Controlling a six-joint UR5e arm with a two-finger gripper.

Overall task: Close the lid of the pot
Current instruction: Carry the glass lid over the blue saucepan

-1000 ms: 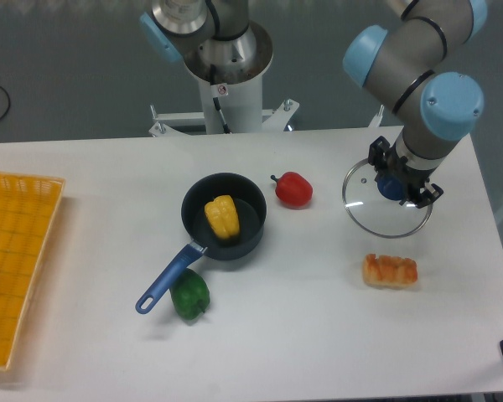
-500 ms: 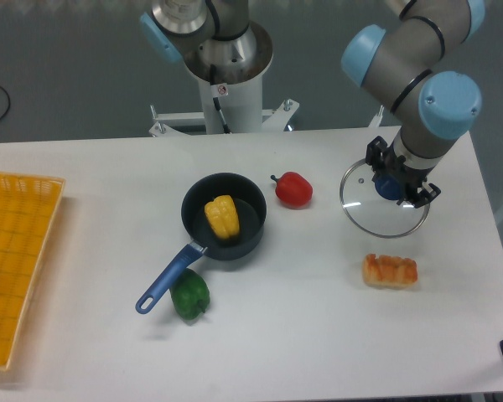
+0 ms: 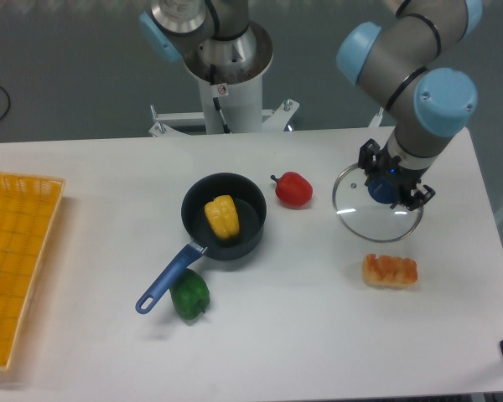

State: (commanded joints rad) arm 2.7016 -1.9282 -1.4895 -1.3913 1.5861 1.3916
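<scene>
Camera view: jaws (image 3: 384,186) clamp the lid's (image 3: 377,214) blue knob; the open pot's (image 3: 224,216) handle (image 3: 169,278) points toward the lower left.

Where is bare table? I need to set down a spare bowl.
Free: the white table in front of the green pepper and bread roll, and between yellow basket and dark pot. Crowded: around the red pepper and held glass lid.

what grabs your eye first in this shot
The round clear glass lid with a blue knob, gripped by the end effector at the table's right. Next, the dark navy saucepan with a long blue handle at centre, a yellow pepper inside it.
</scene>
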